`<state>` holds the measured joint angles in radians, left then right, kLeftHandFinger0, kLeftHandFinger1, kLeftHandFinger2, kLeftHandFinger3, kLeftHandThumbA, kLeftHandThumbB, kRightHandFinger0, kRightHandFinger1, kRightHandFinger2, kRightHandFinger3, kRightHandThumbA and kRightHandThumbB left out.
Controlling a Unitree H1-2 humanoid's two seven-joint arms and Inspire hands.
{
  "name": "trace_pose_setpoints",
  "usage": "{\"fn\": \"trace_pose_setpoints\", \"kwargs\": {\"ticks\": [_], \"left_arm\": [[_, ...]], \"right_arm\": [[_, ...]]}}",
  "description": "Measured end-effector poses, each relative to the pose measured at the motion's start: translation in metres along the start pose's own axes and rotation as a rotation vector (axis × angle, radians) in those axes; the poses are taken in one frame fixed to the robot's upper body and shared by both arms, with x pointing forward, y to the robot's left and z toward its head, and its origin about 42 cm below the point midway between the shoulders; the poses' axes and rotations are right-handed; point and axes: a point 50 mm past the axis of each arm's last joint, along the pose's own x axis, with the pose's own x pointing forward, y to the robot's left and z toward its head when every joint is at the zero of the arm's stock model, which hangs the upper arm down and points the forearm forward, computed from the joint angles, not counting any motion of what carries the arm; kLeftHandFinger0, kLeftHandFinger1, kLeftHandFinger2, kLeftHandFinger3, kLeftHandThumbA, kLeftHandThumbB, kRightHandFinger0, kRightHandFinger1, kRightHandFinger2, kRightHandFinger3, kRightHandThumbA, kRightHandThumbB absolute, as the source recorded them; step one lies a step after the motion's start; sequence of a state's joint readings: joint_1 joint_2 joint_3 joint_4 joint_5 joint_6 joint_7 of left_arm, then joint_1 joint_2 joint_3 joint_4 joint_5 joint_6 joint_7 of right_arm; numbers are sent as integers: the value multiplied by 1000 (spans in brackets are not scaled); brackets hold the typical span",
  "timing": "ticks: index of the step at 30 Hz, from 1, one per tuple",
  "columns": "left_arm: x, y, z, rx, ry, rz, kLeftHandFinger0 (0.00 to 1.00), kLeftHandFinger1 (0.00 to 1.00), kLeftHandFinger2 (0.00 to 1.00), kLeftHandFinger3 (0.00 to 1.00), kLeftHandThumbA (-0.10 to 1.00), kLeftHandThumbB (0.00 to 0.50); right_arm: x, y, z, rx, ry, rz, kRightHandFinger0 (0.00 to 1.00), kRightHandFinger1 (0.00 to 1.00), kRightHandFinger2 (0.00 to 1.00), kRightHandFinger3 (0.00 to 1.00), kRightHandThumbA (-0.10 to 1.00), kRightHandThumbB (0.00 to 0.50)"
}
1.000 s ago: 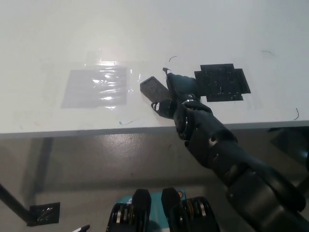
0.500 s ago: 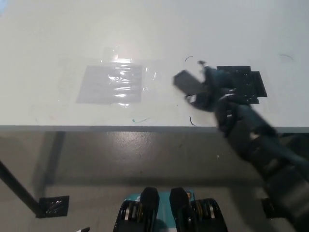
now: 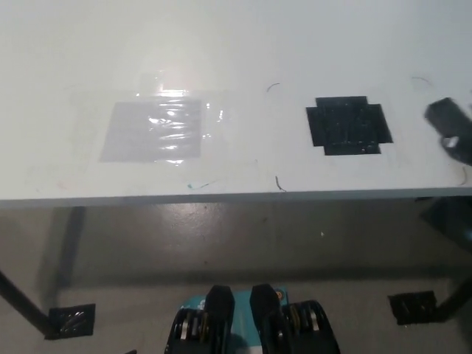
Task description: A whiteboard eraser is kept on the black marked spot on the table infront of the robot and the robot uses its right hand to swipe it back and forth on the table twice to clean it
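One second was all it took: the whiteboard eraser (image 3: 445, 113) went from left of the black marked spot (image 3: 348, 125), across it, and out to the far 3 o'clock edge of the picture. Only a blurred dark block showed there now, lying on the white table (image 3: 243, 44), well clear of the mark on its right side. Just below it, a sliver of the right hand (image 3: 462, 145) remained in frame, smeared by motion; whether its fingers clasped the eraser or merely pressed against it, I could not tell. The rest of the black arm had slipped out of view. The left hand was nowhere in shot.

Over at 9 o'clock, the taped grey patch (image 3: 153, 130) under its shiny film sat untouched, and a few thin pen squiggles near the table's front edge (image 3: 279, 182) remained on the surface. The black marked spot lay fully uncovered.

My read: that was a full rightward stroke, so the sweep stood at its outer turning point. A return pass leftward looked due next, and how many passes had been completed, these pictures could not settle. With the eraser so near the frame's edge, the grip deserved watching.
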<state>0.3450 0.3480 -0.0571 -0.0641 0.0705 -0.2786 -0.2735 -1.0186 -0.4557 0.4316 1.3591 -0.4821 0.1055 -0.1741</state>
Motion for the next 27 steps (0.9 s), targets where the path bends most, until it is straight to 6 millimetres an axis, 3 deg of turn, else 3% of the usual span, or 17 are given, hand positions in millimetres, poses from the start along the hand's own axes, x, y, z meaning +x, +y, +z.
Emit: {"fn": "trace_pose_setpoints", "kwargs": {"ticks": [1, 2, 4, 6, 8, 9, 11, 12, 13, 16, 19, 20, 21, 22, 23, 24, 27], "left_arm": [[1, 0, 0, 1, -3, 0, 1000, 1000, 1000, 1000, 716, 389], [1, 1, 0, 2, -3, 1, 1000, 1000, 1000, 1000, 718, 390], [1, 0, 0, 1, -2, 0, 1000, 1000, 1000, 1000, 714, 389], [0, 0, 0, 1, -1, 0, 1000, 1000, 1000, 1000, 727, 386], [-1, 0, -1, 1, 2, -1, 1000, 1000, 1000, 1000, 732, 386], [-2, 0, -1, 1, 5, -1, 1000, 1000, 1000, 1000, 729, 395], [-3, -1, -1, 1, 8, -2, 1000, 1000, 1000, 1000, 734, 395], [-3, -1, -1, 2, 8, -2, 1000, 1000, 1000, 1000, 734, 393], [-3, -1, -2, 2, 8, -2, 1000, 1000, 1000, 1000, 733, 393], [-2, -1, -2, 2, 11, -2, 1000, 1000, 1000, 1000, 726, 396], [-2, -1, -5, 0, 19, -3, 1000, 1000, 1000, 1000, 728, 396], [-2, -1, -5, 0, 19, -3, 1000, 1000, 1000, 1000, 722, 389], [-2, -1, -5, 0, 19, -3, 1000, 1000, 1000, 1000, 720, 389], [-1, -1, -5, 1, 18, -3, 1000, 1000, 1000, 1000, 725, 397], [-1, -1, -5, 1, 16, -3, 1000, 1000, 1000, 1000, 727, 398], [0, 0, -5, 2, 16, -3, 1000, 1000, 1000, 1000, 729, 397], [0, 0, -4, 2, 15, -3, 1000, 1000, 1000, 1000, 736, 397]], "right_arm": [[0, -2, -8, 27, 19, -3, 430, 604, 741, 989, -22, 128], [0, -2, -11, 40, 26, -3, 421, 616, 777, 1000, -29, 118], [0, -2, -17, 113, 47, -3, 265, 465, 664, 1000, -72, 125], [0, -3, -18, 146, 55, -4, 201, 389, 557, 1000, -74, 149], [0, -2, -19, 164, 64, -1, 185, 375, 542, 971, -75, 147], [0, -1, -19, 169, 69, 1, 111, 301, 490, 1000, -78, 165], [-1, 0, -18, 181, 71, 2, 110, 299, 495, 1000, -100, 145], [-1, 1, -16, 184, 66, 3, 270, 433, 603, 1000, -100, 155], [-1, 2, -13, 186, 58, 4, 177, 347, 537, 1000, -100, 157], [-2, 7, 1, 193, 44, 10, 64, 240, 425, 1000, -78, 151], [-4, 15, 27, 201, 21, 27, 9, 206, 383, 1000, -100, 167], [-5, 19, 38, 203, 9, 33, 1, 139, 277, 706, -100, 183], [-6, 20, 43, 203, 2, 36, 0, 27, 167, 428, -100, 151], [-8, 24, 56, 205, -16, 42, 0, 11, 182, 422, -100, 160], [-10, 29, 67, 210, -32, 46, 0, 68, 279, 478, -100, 170], [-12, 32, 75, 213, -44, 48, 0, 164, 480, 572, -100, 157], [-19, 42, 104, 225, -87, 57, 0, 321, 676, 743, -100, 165]]}}
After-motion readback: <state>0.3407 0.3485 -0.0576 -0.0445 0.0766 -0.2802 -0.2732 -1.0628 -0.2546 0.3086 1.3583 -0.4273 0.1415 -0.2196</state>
